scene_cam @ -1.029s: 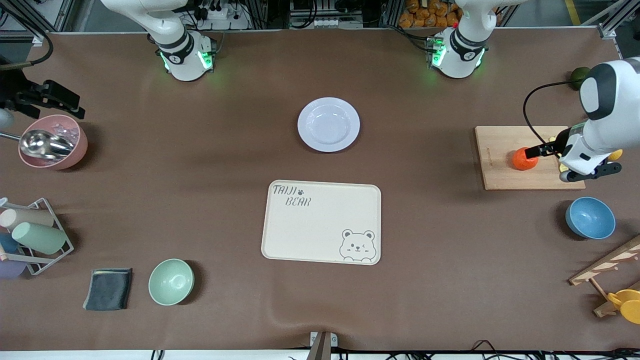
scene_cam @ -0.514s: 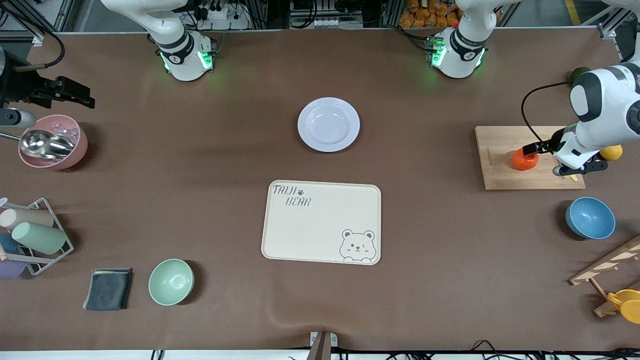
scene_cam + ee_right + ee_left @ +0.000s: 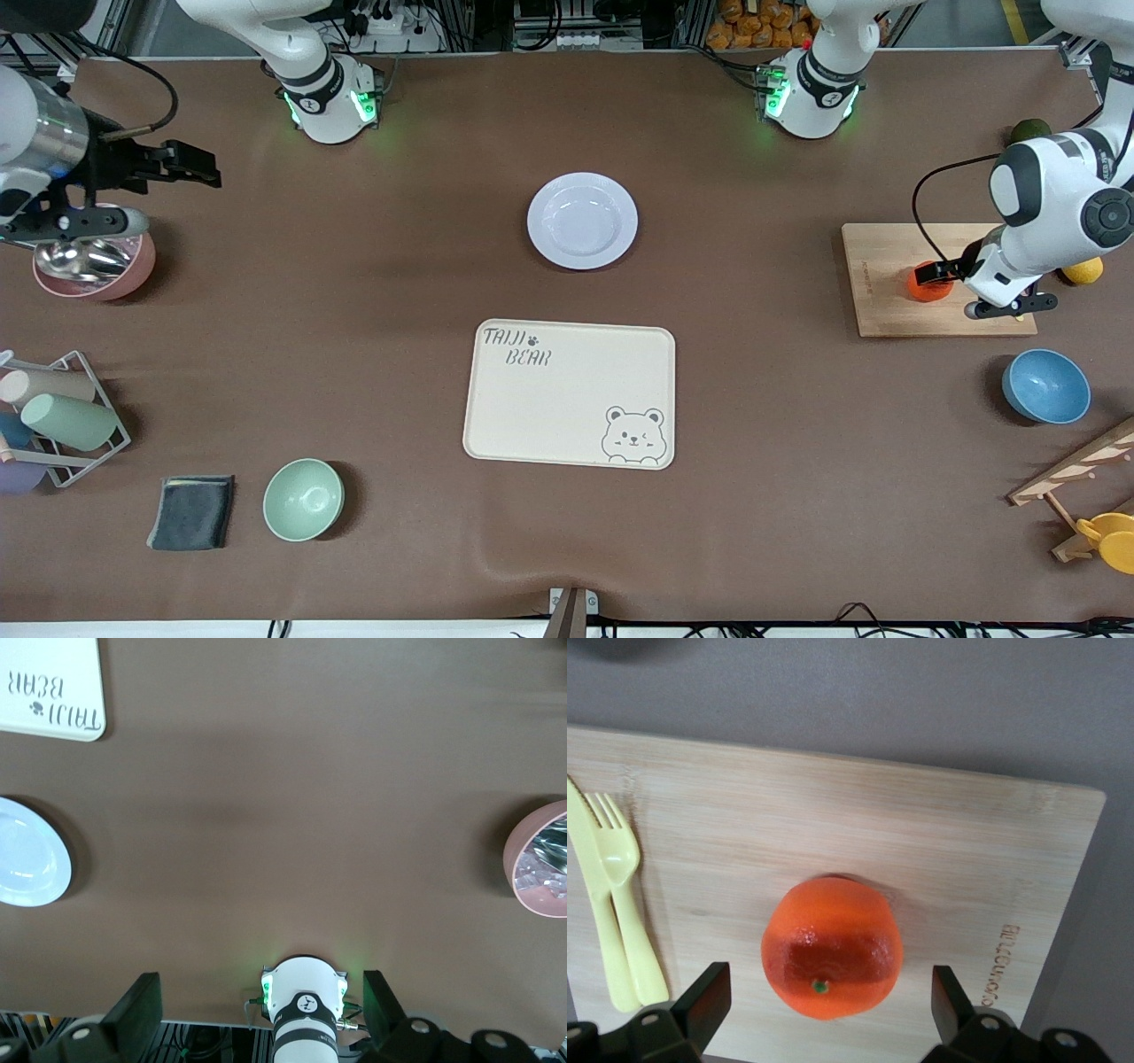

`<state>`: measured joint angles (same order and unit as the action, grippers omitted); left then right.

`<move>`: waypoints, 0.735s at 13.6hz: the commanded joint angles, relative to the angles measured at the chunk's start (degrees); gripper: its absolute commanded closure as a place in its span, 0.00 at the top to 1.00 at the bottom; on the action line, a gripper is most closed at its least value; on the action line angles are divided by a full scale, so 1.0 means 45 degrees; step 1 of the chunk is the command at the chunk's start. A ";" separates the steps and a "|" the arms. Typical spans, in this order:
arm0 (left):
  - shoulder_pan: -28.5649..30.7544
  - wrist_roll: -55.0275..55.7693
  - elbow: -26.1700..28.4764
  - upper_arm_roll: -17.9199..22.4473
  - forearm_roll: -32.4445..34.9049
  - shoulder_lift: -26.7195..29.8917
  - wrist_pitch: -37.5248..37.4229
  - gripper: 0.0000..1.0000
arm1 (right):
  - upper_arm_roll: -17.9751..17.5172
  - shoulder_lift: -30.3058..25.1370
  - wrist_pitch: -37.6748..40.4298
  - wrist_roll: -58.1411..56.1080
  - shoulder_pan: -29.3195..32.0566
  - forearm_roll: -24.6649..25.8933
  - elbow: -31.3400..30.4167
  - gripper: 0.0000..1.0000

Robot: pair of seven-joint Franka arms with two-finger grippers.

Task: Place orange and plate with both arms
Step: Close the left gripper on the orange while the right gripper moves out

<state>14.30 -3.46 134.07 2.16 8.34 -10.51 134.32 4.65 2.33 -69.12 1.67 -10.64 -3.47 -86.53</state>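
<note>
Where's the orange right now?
The orange sits on the wooden cutting board at the left arm's end of the table, beside a yellow plastic fork, with the left hand open above it.

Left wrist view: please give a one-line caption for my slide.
Open left gripper hovers over the orange on a wooden board, beside a yellow fork.
</note>
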 commanded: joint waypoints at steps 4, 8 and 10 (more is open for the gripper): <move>0.0163 -0.0051 0.0090 -0.0031 0.0374 -0.0535 0.0697 1.00 | 0.0139 0.0361 0.0614 0.0157 0.0409 -0.1199 0.0244 1.00; 0.0163 -0.0051 0.0129 -0.0031 0.0374 -0.0575 0.0697 1.00 | 0.0139 0.0361 0.0536 0.0176 0.1132 -0.2233 0.0244 1.00; 0.0163 -0.0051 0.0110 -0.0031 0.0374 -0.0692 0.0697 1.00 | 0.0139 0.0381 0.0477 0.0176 0.1367 -0.2392 0.0264 1.00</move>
<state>14.46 -3.46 134.13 2.18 8.40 -13.46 136.32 5.72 3.66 -67.47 1.74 -6.06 -12.48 -86.47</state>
